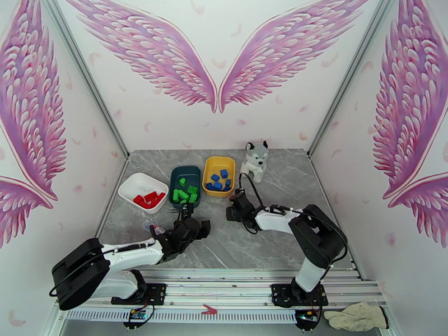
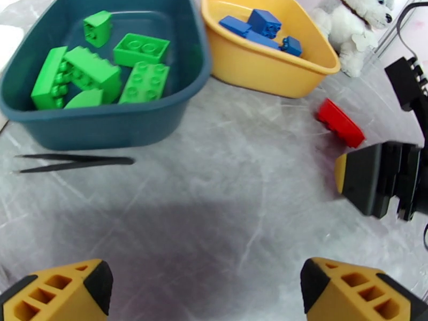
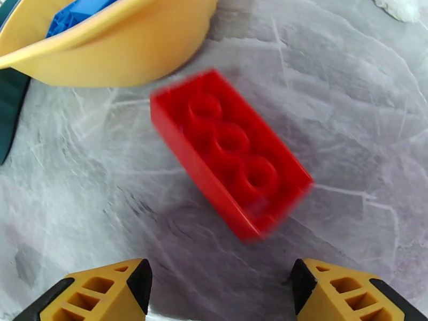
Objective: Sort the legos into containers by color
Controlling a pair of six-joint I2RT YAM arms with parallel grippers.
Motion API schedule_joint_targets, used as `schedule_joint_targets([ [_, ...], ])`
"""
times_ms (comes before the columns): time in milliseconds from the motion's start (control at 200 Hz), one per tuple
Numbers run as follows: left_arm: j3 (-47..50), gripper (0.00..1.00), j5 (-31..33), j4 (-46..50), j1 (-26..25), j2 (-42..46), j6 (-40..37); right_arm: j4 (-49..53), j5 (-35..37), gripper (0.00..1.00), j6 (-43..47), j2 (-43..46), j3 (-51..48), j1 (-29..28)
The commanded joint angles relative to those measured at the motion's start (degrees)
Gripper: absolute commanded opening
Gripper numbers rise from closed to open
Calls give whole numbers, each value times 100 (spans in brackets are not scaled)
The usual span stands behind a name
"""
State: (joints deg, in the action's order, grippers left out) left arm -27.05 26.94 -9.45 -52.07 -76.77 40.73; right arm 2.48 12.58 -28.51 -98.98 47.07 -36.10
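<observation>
A loose red lego [image 3: 230, 153] lies flat on the grey table just ahead of my right gripper [image 3: 219, 279], which is open with nothing between its fingers; the brick looks blurred. From the left wrist view the same red lego [image 2: 339, 123] sits beside the right gripper [image 2: 374, 177]. My left gripper [image 2: 200, 279] is open and empty in front of the teal container [image 2: 107, 124], which holds several green legos [image 2: 93, 73]. The yellow container [image 2: 267, 70] holds blue legos [image 2: 262, 25]. The white container [image 1: 134, 186] holds red legos [image 1: 148, 198].
Black tweezers [image 2: 75, 162] lie on the table below the teal container. A plush husky [image 1: 256, 161] sits right of the yellow container. Both grippers [image 1: 193, 214] [image 1: 234, 205] are close together near the table's middle. A glove [image 1: 355, 317] lies off the table at the front right.
</observation>
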Motion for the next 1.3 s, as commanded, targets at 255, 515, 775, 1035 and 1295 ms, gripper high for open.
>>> schedule_joint_targets([
  [255,-148,98,82,-268,-48,21,32,-136,-52,83,2,-487,220,347],
  [515,-105,99,131,-165,-31,155,-1,-92,-404,74,118,-1244,1057,669],
  [775,33,99,119,150,237,744,-94,-258,-648,41,258,-1061,946,674],
  [1035,222,99,-481,712,1323,1950,-288,-717,-1303,22,52,-89,51,367],
  [1295,47,99,-490,1775,2432,3412,-384,-1026,-1916,23,-204,-78,676,-850],
])
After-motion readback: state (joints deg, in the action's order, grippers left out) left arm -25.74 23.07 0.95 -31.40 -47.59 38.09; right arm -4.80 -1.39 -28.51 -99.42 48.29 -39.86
